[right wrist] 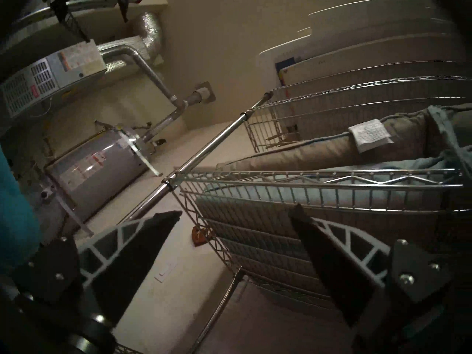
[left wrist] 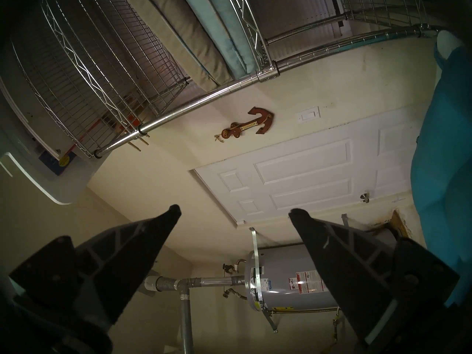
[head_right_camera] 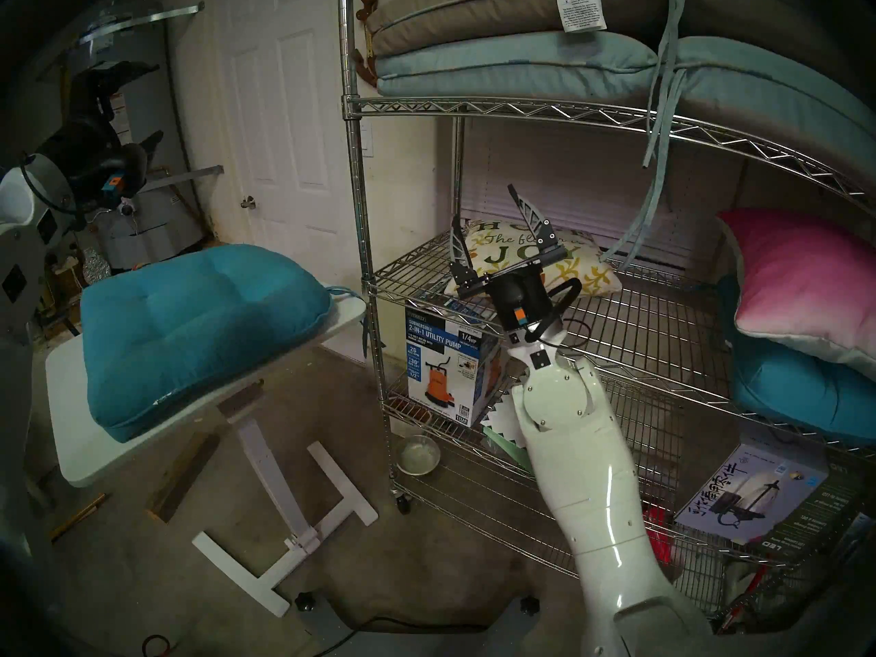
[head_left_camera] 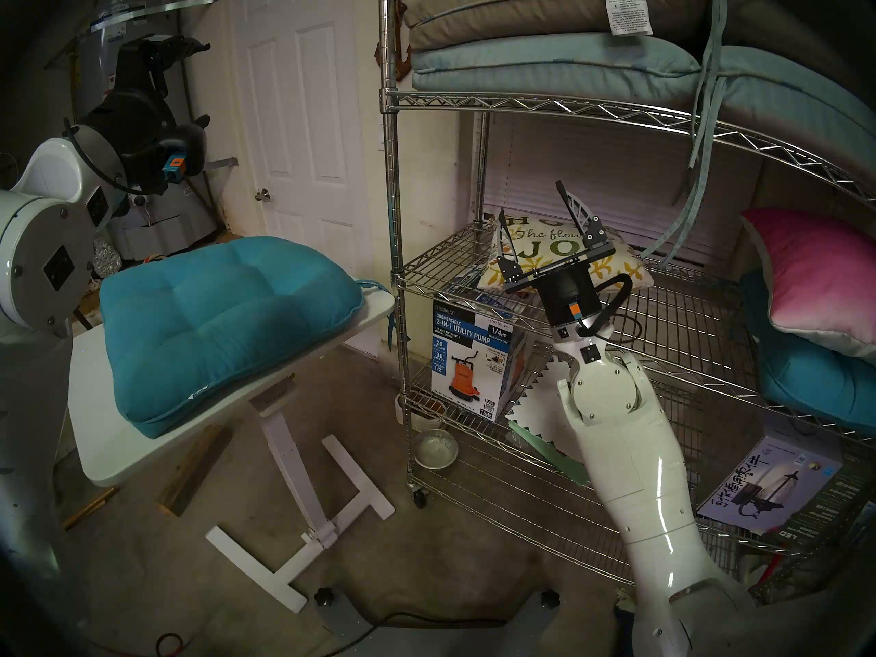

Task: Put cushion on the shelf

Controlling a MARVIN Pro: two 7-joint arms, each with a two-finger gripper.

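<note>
The cream flower-printed cushion (head_left_camera: 538, 249) (head_right_camera: 502, 254) lies flat on the left part of the middle tier of the chrome wire shelf (head_left_camera: 389, 167) (head_right_camera: 356, 182). My right gripper (head_left_camera: 529, 198) (head_right_camera: 483, 202) is open and empty. It is just in front of the cushion, fingers tilted upward, and hides part of it. The right wrist view shows my right gripper (right wrist: 236, 210) open towards the upper tier of the shelf (right wrist: 204, 154), not the cushion. My left gripper (head_left_camera: 206, 83) (left wrist: 236, 211) is open and empty, raised at the far left by the water heater.
A teal tufted seat cushion (head_left_camera: 227, 319) lies on the small white tilting table (head_left_camera: 142, 457) left of the shelf. A pink pillow (head_left_camera: 815, 272) over a teal cushion (head_left_camera: 815, 390) fills the tier's right end. Seat cushions (head_left_camera: 545, 58) are stacked above; a pump box (head_left_camera: 474, 357) stands below.
</note>
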